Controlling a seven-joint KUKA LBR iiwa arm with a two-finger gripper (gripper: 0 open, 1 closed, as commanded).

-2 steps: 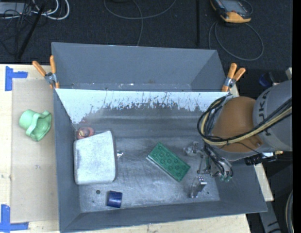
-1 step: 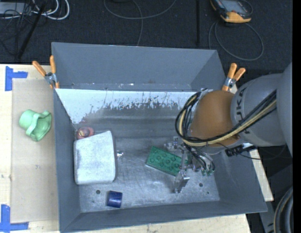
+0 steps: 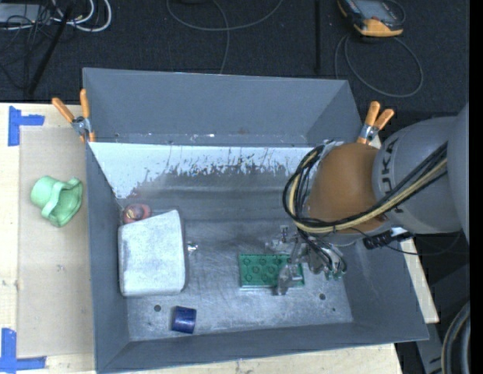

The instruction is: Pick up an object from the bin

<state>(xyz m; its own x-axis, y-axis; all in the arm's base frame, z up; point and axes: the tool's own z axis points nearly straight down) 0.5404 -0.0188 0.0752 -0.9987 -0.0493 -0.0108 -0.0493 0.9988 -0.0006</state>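
Arm is in from the right. End effector [image 3: 291, 269] sits low over the bin [image 3: 226, 123] floor, at the right edge of the green studded plate [image 3: 257, 270], overlapping it from my view. I cannot tell whether it is released or clenched.

- Plate lies flat.
- Above right of the plate: orange cover [image 3: 343, 184] and looped cables [image 3: 297, 201].
- Left of the plate, well apart: white block [image 3: 152, 253].
- Further up-left of the plate: small pink thing [image 3: 137, 211].
- Below left of the plate: small blue cylinder [image 3: 183, 319].
- Far left of the plate, outside the bin: green lump [image 3: 57, 200] on the surface [image 3: 47, 287].
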